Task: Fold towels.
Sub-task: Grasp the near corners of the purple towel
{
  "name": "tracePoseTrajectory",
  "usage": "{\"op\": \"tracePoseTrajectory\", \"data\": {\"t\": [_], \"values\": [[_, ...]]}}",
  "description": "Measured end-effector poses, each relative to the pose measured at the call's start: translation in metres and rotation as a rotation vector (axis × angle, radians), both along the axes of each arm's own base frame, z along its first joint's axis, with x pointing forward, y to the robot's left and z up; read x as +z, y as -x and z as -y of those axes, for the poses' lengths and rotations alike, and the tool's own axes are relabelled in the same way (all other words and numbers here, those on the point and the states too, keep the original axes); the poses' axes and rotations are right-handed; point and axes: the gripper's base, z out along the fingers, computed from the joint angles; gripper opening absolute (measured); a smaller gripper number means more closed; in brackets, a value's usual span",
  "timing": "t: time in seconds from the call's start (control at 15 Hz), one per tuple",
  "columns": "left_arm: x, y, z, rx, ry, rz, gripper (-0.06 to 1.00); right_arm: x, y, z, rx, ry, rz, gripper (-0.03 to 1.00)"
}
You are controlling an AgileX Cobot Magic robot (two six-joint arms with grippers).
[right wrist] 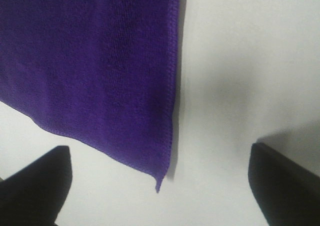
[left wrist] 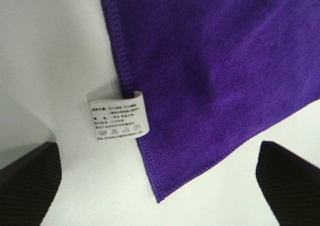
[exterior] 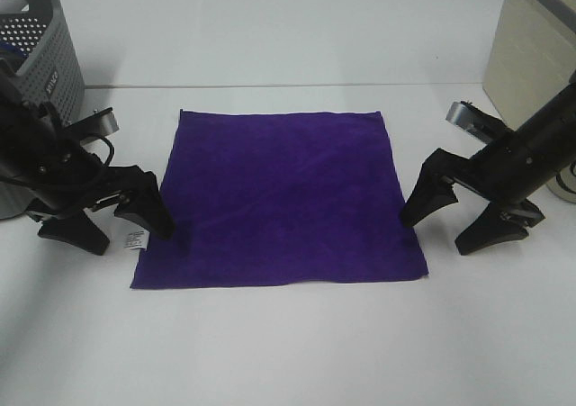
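Observation:
A deep purple square towel (exterior: 281,196) lies flat and unfolded on the white table. Its white care tag (exterior: 135,239) sticks out at the left edge near the front corner. My left gripper (exterior: 112,229) stands open beside that front left corner, its fingers astride the tag (left wrist: 118,117) and the towel corner (left wrist: 200,75). My right gripper (exterior: 452,223) stands open just off the towel's front right corner (right wrist: 100,70), one finger (exterior: 421,199) near the towel's right edge. Neither gripper holds anything.
A grey perforated basket (exterior: 40,59) stands at the back left behind the left arm. A beige box (exterior: 531,41) stands at the back right. The white table (exterior: 288,343) spreads in front of the towel.

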Motion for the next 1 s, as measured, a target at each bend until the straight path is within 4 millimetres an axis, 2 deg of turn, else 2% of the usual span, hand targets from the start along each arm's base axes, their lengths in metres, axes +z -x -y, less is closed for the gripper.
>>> {"op": "tracePoseTrajectory", "data": {"t": [0.13,0.27,0.53,0.6,0.73,0.8,1.0], "values": [[0.0,0.001,0.002,-0.007,0.004,-0.007,0.99,-0.001,-0.001,0.0,-0.028,0.011,-0.009,0.9],[-0.002,0.003,0.013,-0.014,0.009,-0.028,0.98,-0.002,0.0,-0.005,-0.024,0.035,-0.01,0.88],[-0.01,-0.001,0.055,-0.035,0.037,-0.081,0.89,-0.002,0.001,-0.049,0.052,0.077,0.055,0.81],[-0.012,-0.002,0.065,-0.042,0.039,-0.085,0.86,-0.003,0.001,-0.059,0.055,0.088,0.073,0.78],[-0.015,-0.006,0.077,-0.024,0.043,-0.101,0.77,-0.008,0.001,-0.077,0.056,0.116,0.115,0.65],[-0.017,-0.008,0.08,-0.007,0.045,-0.119,0.71,-0.011,0.001,-0.082,0.058,0.119,0.118,0.53],[-0.019,-0.009,0.081,-0.004,0.048,-0.135,0.64,-0.018,0.0,-0.089,0.013,0.087,0.086,0.41]]}}
